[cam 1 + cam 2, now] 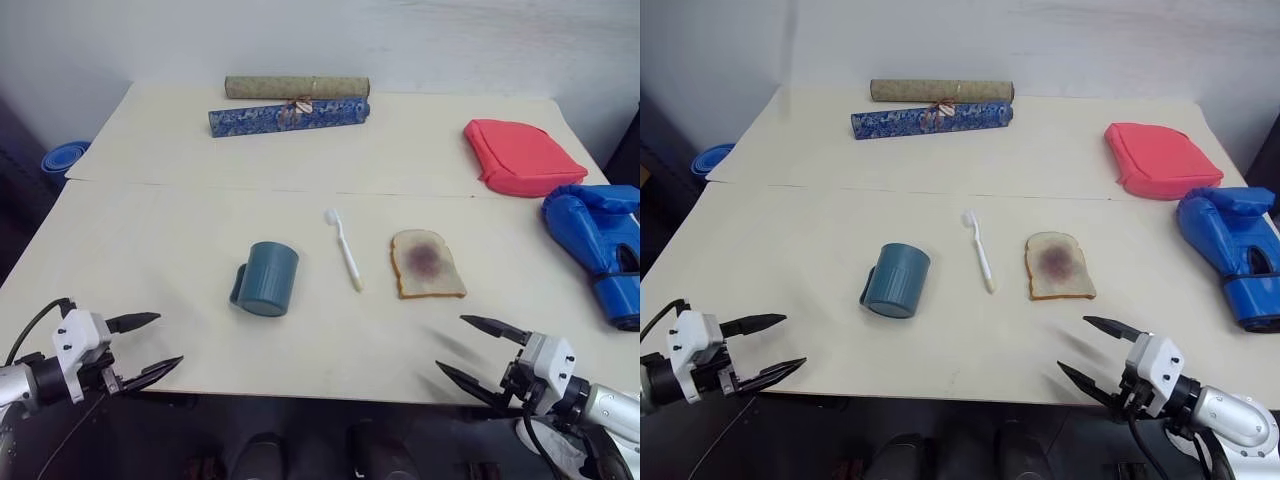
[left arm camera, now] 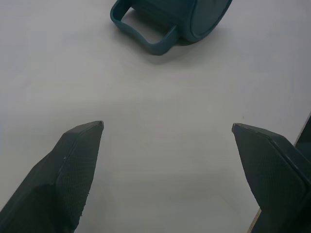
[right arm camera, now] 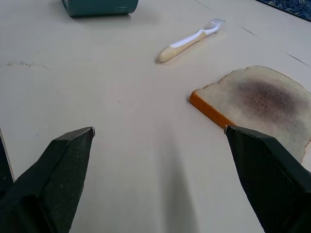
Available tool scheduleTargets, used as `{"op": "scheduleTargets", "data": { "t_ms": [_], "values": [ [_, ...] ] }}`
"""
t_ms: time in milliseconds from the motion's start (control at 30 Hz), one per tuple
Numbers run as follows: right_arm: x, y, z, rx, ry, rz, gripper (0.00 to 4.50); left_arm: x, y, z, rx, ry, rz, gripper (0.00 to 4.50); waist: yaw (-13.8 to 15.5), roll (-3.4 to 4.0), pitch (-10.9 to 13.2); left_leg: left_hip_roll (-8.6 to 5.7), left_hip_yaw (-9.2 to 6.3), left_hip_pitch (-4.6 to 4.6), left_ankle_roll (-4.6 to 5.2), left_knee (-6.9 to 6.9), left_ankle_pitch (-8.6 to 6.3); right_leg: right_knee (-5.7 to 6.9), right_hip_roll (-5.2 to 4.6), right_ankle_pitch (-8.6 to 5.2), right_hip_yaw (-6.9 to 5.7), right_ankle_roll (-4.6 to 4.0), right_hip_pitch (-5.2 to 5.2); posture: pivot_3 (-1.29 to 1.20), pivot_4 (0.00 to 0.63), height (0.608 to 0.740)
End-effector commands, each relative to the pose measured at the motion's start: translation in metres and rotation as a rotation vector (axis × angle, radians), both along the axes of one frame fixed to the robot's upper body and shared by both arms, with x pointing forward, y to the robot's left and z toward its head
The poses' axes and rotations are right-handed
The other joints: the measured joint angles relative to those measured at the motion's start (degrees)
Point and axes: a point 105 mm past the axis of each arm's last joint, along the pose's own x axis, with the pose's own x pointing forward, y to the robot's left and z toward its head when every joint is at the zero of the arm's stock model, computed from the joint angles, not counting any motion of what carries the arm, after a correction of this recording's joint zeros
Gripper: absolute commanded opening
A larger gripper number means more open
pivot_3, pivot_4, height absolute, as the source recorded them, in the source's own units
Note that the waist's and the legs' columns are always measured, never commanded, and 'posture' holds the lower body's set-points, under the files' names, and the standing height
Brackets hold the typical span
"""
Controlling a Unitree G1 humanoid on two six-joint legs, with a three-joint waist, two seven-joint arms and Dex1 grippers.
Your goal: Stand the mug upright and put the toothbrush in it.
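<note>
On the table (image 1: 150,250) our mug (image 1: 268,279) lies tipped beside the toothbrush (image 1: 346,252); both left gripper (image 1: 145,345) and right gripper (image 1: 470,350) gape empty. Our left wrist view reveals the mug's handle (image 2: 146,36).

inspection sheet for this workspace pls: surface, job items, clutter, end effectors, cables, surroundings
Surface: pale cream table, a seam across it farther back.
Job's things: dull teal cylindrical mug on its side, loop handle toward the robot's left; slim white plastic toothbrush flat beside it, apart.
Clutter: toast slice with dark spread; red cushion; blue boxing glove; olive roll; blue patterned roll.
End effectors: left end effector open, empty; right end effector open, empty; both at the near edge.
Cables: black cable at left wrist.
Surroundings: white wall; blue bowl off table's left.
</note>
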Motion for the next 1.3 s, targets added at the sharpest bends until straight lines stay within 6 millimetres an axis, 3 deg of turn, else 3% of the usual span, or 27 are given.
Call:
{"op": "scheduleTargets", "data": {
  "t_ms": [33,633,1000,1100,1200,1300],
  "values": [
    [0.0,-0.004,0.005,0.001,-0.031,-0.015,4.46,0.0,-0.005,0.006,0.01,-0.031,-0.028,4.5,0.01,0.0,0.0,0.0,0.0,0.0,0.0,0.0,0.0,0.0,0.0,0.0,0.0,0.0,0.0,0.0,0.15,0.74],
    [-0.002,-0.014,-0.006,0.007,-0.03,-0.034,4.46,-0.001,-0.007,0.007,-0.032,0.001,-0.03,4.5,0.0,0.02,0.01,0.0,-0.02,0.01,0.0,0.0,0.0,-0.04,0.0,0.0,0.0,0.0,0.04,0.0,0.15,0.74],
    [0.003,-0.019,0.0,-0.006,-0.074,-0.095,4.46,0.005,-0.015,0.013,-0.107,0.008,-0.076,4.5,0.05,0.02,0.01,-0.01,-0.02,0.01,0.0,0.0,0.0,-0.04,-0.01,0.0,0.0,0.0,0.05,0.0,0.15,0.74],
    [0.004,-0.04,0.01,-0.026,-0.103,-0.194,4.46,0.0,-0.039,0.03,-0.228,0.064,-0.196,4.5,0.09,0.02,0.01,-0.01,-0.04,0.0,-0.01,0.0,0.0,-0.03,-0.02,0.0,-0.03,0.0,0.05,0.0,0.15,0.74],
    [0.001,-0.081,0.013,-0.069,-0.108,-0.343,4.46,0.001,-0.069,0.051,-0.29,0.041,-0.307,4.5,0.31,0.02,0.01,-0.03,-0.08,-0.02,-0.01,0.0,-0.01,-0.04,-0.07,0.0,-0.04,0.0,0.08,0.0,0.15,0.74],
    [-0.001,-0.102,0.012,-0.114,-0.094,-0.398,4.46,0.0,-0.085,0.055,-0.302,0.031,-0.359,4.5,0.21,0.07,0.0,-0.1,-0.11,0.0,0.0,0.02,-0.01,-0.1,-0.12,0.0,-0.06,0.0,0.16,0.0,0.15,0.74]
  ]
}}
